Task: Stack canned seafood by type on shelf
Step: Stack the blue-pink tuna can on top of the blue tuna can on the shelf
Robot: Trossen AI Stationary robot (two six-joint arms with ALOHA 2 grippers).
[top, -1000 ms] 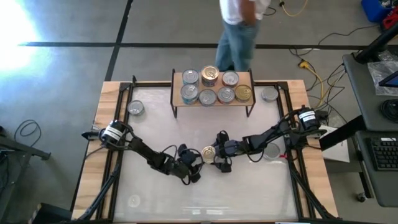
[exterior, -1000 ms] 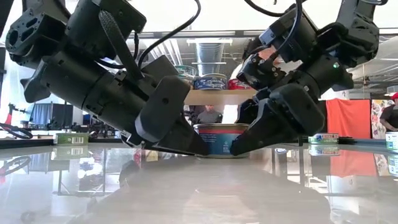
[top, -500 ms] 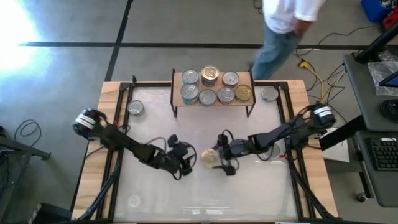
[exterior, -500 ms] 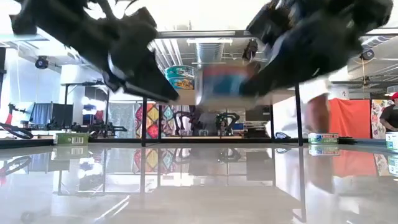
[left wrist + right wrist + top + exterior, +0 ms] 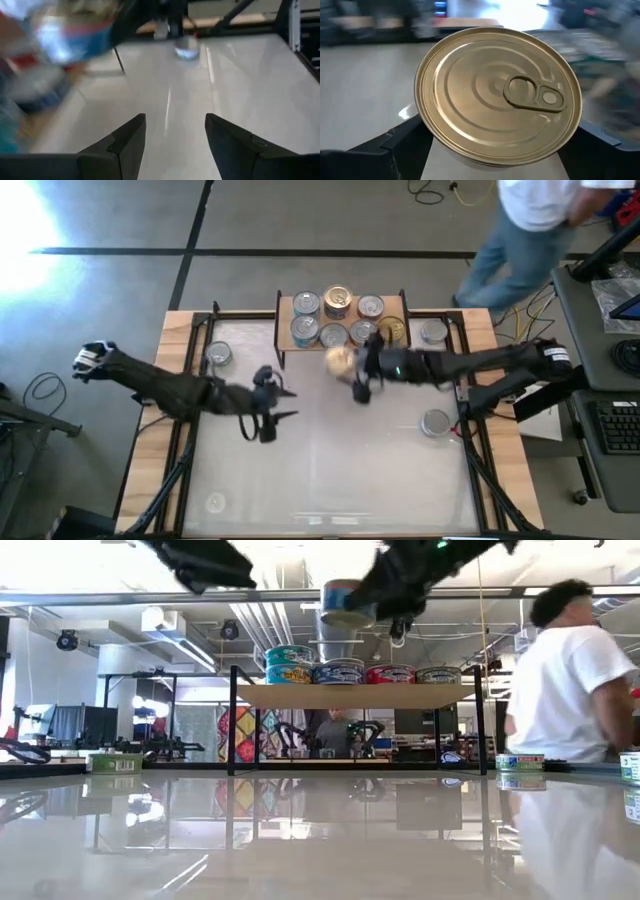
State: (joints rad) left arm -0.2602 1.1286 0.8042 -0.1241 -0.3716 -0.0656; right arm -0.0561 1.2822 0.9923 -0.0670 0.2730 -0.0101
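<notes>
Gold-topped tin (image 5: pixel 499 117) with a ring-pull lid sits gripped between the two fingers of the right tool (image 5: pixel 352 370), lid facing up, so that it could be set down flat; from above, this tin (image 5: pixel 341 361) hangs just in front of the shelf (image 5: pixel 344 303), near its middle; from table height the tin (image 5: pixel 346 604) is seen raised above the level of the tins on the shelf, probably so it can be lowered onto a matching stack.

Shelf contents: a light-wood board on thin black legs at the far edge of the white surface (image 5: pixel 330 470), carrying seven tins in two rows; mostly silver tops, one gold top at the front right corner (image 5: pixel 391 330), and one tin (image 5: pixel 338 301) at the back that seems to sit higher, as if stacked; from table height the sides read blue, silver, red and dark.

Loose tins on the surface: one silver tin (image 5: pixel 218 354) to the left of the shelf, one (image 5: pixel 433 331) to its right, and one (image 5: pixel 435 422) nearer the right arm's base.

Left tool (image 5: pixel 266 402) rises over the left middle of the surface, well apart from the shelf, its fingers (image 5: pixel 122 142) spread with nothing between them.

A person in a white top stands beyond the surface, to the right.
</notes>
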